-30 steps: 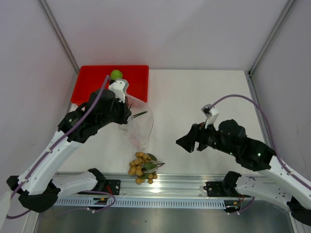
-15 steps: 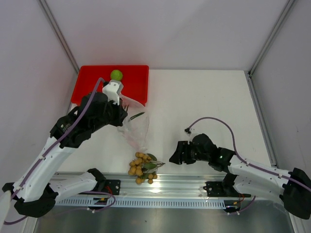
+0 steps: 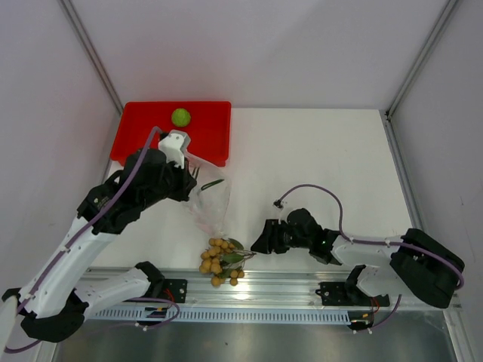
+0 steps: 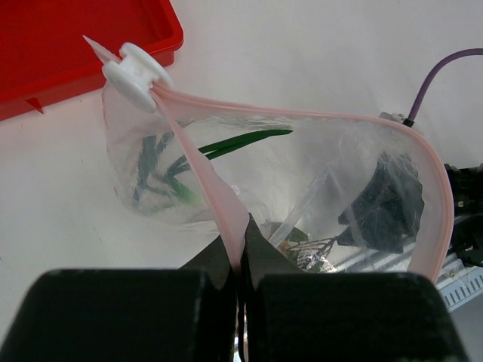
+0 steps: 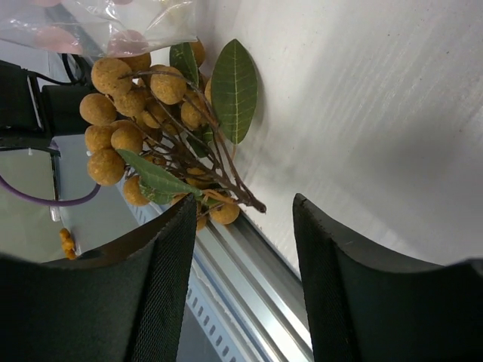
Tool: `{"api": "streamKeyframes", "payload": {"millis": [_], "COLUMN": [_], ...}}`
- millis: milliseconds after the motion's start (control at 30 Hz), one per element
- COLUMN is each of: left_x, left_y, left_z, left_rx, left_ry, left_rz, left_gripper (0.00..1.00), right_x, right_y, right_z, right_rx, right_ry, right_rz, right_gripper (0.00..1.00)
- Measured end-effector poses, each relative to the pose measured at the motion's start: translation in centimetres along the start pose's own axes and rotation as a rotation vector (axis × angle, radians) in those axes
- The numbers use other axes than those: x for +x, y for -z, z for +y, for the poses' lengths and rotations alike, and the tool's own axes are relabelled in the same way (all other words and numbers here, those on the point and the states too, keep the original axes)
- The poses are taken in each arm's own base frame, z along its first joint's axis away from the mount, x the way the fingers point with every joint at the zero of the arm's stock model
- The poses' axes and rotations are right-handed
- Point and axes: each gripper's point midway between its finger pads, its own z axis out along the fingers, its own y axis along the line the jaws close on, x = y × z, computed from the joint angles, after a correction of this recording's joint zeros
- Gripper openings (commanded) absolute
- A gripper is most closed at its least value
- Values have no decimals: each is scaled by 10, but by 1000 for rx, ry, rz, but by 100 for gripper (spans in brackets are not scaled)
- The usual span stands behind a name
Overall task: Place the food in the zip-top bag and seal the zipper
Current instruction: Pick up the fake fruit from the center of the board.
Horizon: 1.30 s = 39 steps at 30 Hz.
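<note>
My left gripper is shut on the pinkish zipper strip of the clear zip-top bag and holds its mouth open above the table; the left wrist view shows its white slider. The sprig of thin green leaves lies inside the bag. The bunch of tan-brown fruits lies at the table's front edge, also in the right wrist view. My right gripper is open, low by the table, just right of the bunch's stem end. The lime-green fruit sits in the red tray.
The red tray stands at the back left. An aluminium rail runs along the near table edge right under the fruit bunch. Grey walls close in both sides.
My right arm has dropped low and reached left, bringing its open gripper beside the fruit bunch. My left gripper has shifted slightly with the bag.
</note>
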Motion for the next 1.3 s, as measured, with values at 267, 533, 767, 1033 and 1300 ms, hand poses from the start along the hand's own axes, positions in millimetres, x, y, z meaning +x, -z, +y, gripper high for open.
{"api": "streamKeyframes", "payload": {"millis": [267, 533, 767, 1033, 1300], "left_x": [1, 2, 3, 9, 12], "left_y": [4, 3, 2, -1, -2], "left_z": [-1, -2, -2, -4, -4], "left_rx": [15, 19, 21, 31, 32], "left_ry": [3, 2, 2, 0, -1], "left_rz": [-6, 0, 3, 23, 29], "left_gripper": [1, 1, 1, 1, 1], "right_x": [11, 30, 36, 33, 4], "right_y": [-19, -31, -40, -44, -19], "right_z": [-6, 2, 7, 12, 32], "right_rx": [-8, -60, -110, -147, -117], "right_ry": [-18, -16, -29, 3, 110], "right_rz": [35, 94, 115, 93, -32], "right_gripper": [47, 44, 35, 14, 0]}}
